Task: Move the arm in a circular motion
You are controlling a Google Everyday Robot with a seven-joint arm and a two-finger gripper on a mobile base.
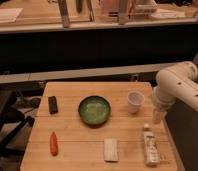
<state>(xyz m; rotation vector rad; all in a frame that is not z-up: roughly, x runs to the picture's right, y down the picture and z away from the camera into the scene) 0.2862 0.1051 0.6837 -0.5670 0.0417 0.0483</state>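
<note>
The arm [179, 85], white with thick tubular segments, enters from the right edge and bends down over the right side of the wooden table [72, 150]. Its gripper [157, 116] hangs just right of the white cup [135, 101] and above the plastic bottle [150, 145]. It hangs a little apart from the cup, and I see nothing held in it.
On the table stand a green bowl [94, 110] in the middle, a black rectangular object [53, 104] at the left, an orange carrot-like item [53, 143] at the front left and a pale flat bar [110, 149] at the front. A dark counter runs behind the table.
</note>
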